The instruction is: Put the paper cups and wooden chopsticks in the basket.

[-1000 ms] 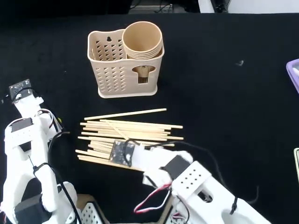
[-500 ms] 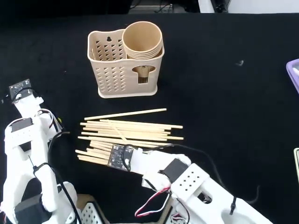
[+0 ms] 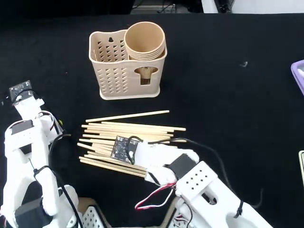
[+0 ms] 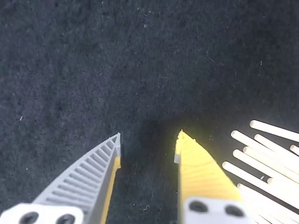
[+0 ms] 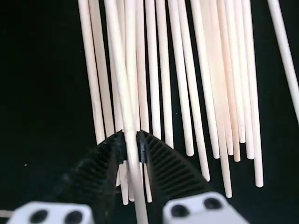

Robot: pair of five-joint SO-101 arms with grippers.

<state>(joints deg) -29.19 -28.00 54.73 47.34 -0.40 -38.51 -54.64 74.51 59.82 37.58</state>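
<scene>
Inside the right tool [image 5: 131, 135], one chopstick [image 5: 120, 70]; pile [image 5: 187, 70] alongside

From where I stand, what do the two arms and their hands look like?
Both arms are blocky white plastic: the left arm carries black cables, the right arm a black cable plus red and white wires. The left hand has one grey ribbed finger and one yellow; the right hand has two black ribbed, pointed fingers.

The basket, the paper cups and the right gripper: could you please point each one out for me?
basket [image 3: 114, 78], high view, perforated front wall.
paper cups [image 3: 145, 40], high view, inside of the top cup.
right gripper [image 5: 131, 137], right wrist view, midway between its fingertips, shut on a chopstick [image 5: 121, 70].
</scene>
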